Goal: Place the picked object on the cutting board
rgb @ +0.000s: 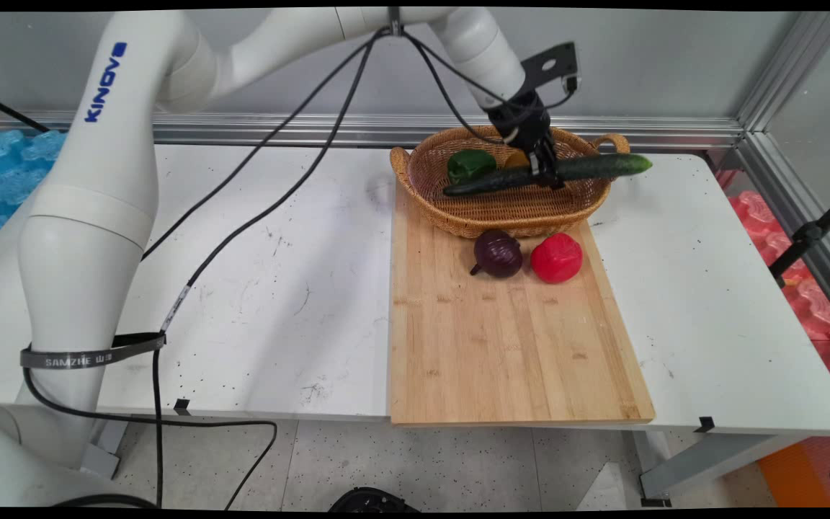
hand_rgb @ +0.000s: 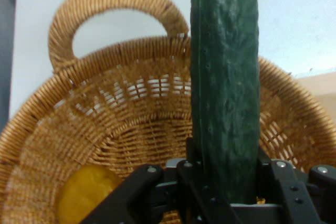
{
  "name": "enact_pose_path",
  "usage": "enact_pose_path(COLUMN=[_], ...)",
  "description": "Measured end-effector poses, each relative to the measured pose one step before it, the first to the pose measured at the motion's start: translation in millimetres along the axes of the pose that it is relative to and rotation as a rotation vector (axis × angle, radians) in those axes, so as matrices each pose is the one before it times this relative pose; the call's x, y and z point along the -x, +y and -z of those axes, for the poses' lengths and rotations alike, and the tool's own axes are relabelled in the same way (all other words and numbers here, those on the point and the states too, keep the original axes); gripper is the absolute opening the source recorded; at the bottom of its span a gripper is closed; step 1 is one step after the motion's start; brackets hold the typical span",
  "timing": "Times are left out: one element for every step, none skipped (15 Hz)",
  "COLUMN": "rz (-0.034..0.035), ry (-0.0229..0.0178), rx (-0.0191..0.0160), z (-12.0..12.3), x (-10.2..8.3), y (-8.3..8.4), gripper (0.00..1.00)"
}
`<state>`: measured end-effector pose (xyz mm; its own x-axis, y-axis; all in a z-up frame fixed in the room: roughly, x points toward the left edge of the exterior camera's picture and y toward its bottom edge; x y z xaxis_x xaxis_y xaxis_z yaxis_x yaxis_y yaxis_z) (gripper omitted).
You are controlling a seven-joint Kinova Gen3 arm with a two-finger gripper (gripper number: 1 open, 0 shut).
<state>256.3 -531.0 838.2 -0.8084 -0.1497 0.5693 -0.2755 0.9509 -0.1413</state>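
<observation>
Cucumber clamped between closed jaws of gripper, held over wicker basket. Green pepper, yellow item seen inside basket. Purple onion, red pepper placed just before basket on cutting board.

Hidden and cut off

You see the yellow item only partly, behind the gripper linkage; the cucumber runs off the hand view's top edge.

White rounded arm links filling the left of the frame, blue KINOVA lettering at upper left, black cables draped from the top, grey SAMZHE strap at lower left, black gripper with flat black bracket, silver screws on black linkage.
</observation>
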Motion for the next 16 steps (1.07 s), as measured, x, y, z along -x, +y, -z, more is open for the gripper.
enact_pose_path(rz=[-0.00105,-0.00165,0.00002,0.00498,0.00579,0.00561,0.00389,0.00236,0.00009,-0.00009,-0.00269,-0.00241,-0.00418,-0.00586,-0.00648,-0.00479], ry=[0.00644,0.00864,0.00864,0.00819,0.00893,0.00777,0.00516,0.00438,0.00239,0.00101,0.00033,-0.00114,-0.00332,-0.00463,-0.00644,-0.00426], rx=[-0.00351,-0.00412,-0.004,-0.00298,-0.00079,0.00044,0.00198,0.00372,0.00489,0.00383,0.00826,0.00825,0.01041,0.01003,0.01149,0.00711], z=[8.31,10.8,9.93,9.83,10.87,11.29,9.71,10.8,8.65,5.51,9.18,7.51,7.81,5.95,6.19,2.92], x=[-3.92,-5.31,-4.5,-4.09,-5.3,-5.06,-4.11,-4.53,-3.77,-2.32,-3.46,-2.21,-1.77,-0.88,-0.27,-0.08], y=[0.38,1.49,1.99,2.54,4.35,5.65,5.9,7.87,7.69,5.23,10.13,9.0,10.95,10.1,11.72,6.95], gripper=[0.0,0.0,0.0,0.0,0.0,0.0,0.0,0.0,0.0,0.0,0.0,0.0,0.0,0.0,0.0,0.0])
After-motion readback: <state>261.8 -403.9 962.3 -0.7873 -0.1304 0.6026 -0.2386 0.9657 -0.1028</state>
